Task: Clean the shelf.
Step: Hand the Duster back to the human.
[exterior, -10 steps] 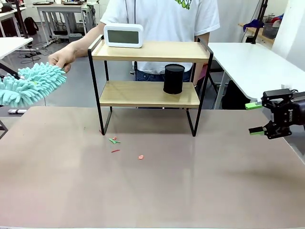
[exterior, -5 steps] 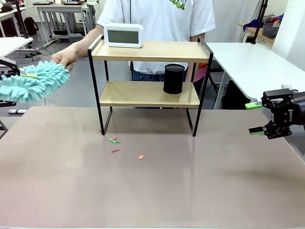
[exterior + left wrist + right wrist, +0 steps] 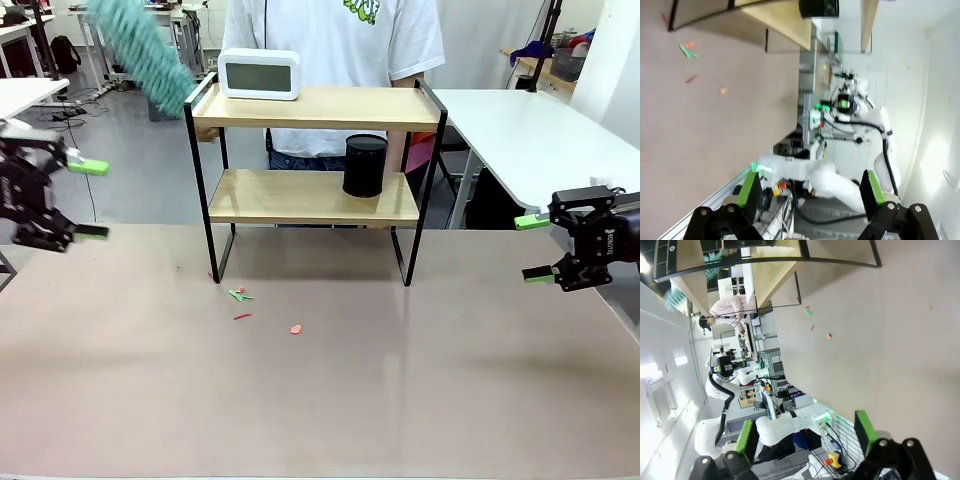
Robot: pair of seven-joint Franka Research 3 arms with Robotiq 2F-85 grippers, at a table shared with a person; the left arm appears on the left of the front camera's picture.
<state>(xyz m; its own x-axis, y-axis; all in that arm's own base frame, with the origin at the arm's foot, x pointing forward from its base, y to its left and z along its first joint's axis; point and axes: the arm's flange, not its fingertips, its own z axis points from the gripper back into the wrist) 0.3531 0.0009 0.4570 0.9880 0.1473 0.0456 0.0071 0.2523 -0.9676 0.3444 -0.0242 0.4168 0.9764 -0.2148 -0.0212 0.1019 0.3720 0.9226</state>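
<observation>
Both grippers, left (image 3: 88,199) & right (image 3: 535,248), gape empty, so person's duster (image 3: 140,52) (blurry) may knock clock (image 3: 259,74) off shelf (image 3: 310,108) w/ nobody catching.

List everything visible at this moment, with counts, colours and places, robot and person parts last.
shelf: one, light wood boards, black frame, far side of the table
clock: one, white, top board
cylinder: one, black, lower board
duster: one, teal, raised left of the shelf
scraps: several, red and green, on the table near the shelf's left leg
table: one, beige
left pincer: one, open, empty
right pincer: one, open, empty
person: one, white shirt, behind the shelf
</observation>
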